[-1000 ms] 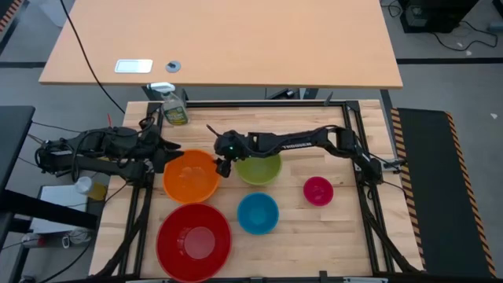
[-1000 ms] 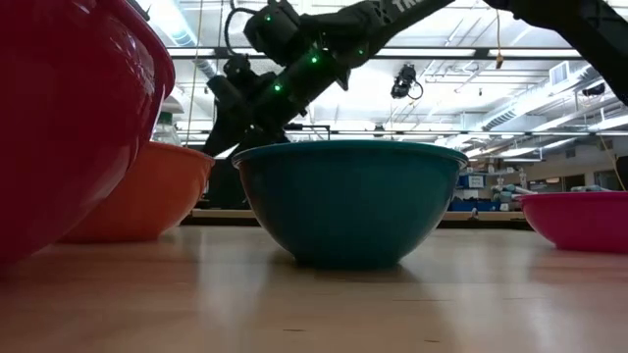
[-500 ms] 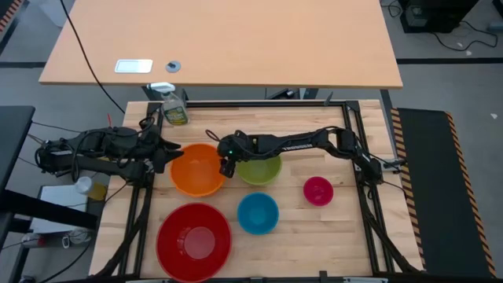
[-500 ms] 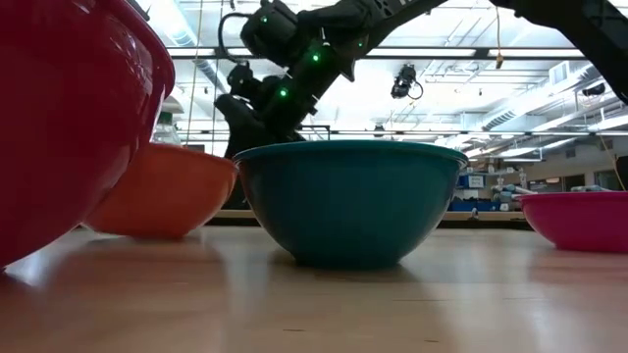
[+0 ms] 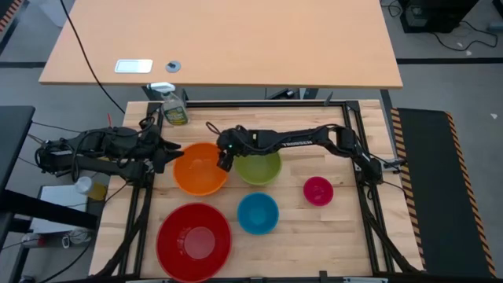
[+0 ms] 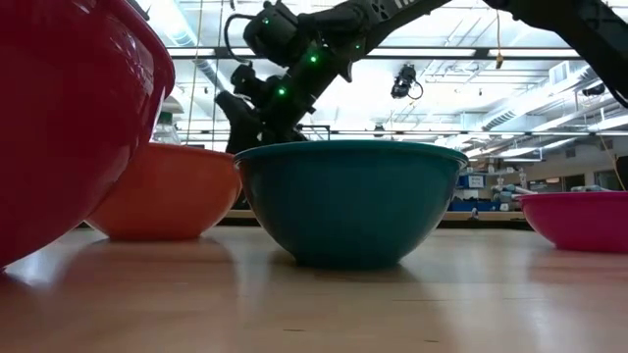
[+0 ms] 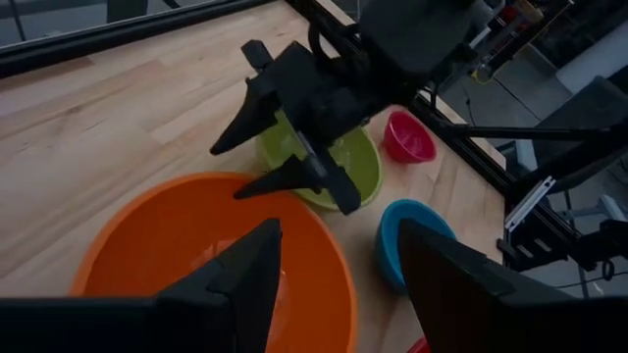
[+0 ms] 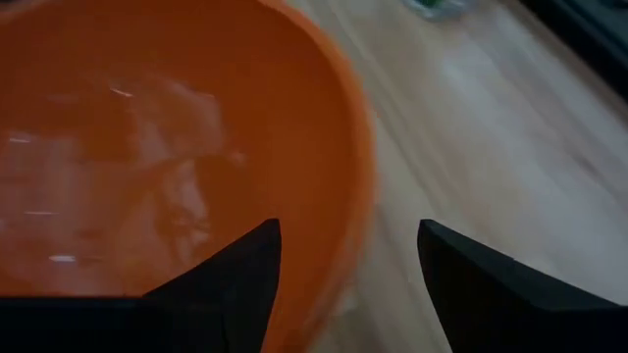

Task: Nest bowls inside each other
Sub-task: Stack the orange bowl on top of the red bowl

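Overhead view: camera looks down at an angle on the whole table point(image 5: 314, 228), arms entering from 9 and 3 o'clock. Low view: camera at table-top level, facing across the table into the room, very near the red bowl point(image 6: 59, 118) and blue bowl point(image 6: 348, 201). Wrist views: each looks forward past its own fingers, close over the orange bowl point(image 7: 196, 245), which the overhead and low views also show; the left one also takes in the right gripper point(image 7: 294, 162).

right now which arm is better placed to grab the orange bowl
The right. Its open gripper hangs over the orange bowl's rim next to the green bowl, while the left gripper waits open at the table edge.
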`<state>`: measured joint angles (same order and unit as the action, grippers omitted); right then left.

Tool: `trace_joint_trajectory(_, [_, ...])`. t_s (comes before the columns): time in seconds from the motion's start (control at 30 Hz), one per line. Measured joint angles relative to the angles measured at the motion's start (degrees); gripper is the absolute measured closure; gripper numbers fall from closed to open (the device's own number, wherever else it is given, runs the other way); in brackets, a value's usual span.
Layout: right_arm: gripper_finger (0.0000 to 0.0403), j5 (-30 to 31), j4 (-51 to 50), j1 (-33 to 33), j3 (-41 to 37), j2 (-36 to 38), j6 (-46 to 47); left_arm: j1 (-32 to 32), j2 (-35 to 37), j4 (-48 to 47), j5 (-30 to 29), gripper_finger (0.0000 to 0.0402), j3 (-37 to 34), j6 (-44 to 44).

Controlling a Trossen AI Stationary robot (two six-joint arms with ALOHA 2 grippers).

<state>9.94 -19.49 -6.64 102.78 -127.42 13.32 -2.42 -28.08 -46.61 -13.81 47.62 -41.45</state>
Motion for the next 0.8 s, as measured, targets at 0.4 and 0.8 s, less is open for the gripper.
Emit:
trace_joint_trajectory(0.4, [0.0157, 3.96, 0.02, 0.60, 0.00, 0.04, 0.19, 0.00, 0.00, 0.00, 0.44, 0.0194, 0.00, -0.98])
trace_joint_trajectory(0.8, [0.0221, -2.69, -3.77, -0.26, -0.02, 0.04, 4.10, -0.01, 0.00, 0.02, 0.44, 0.0194, 0.00, -1.44])
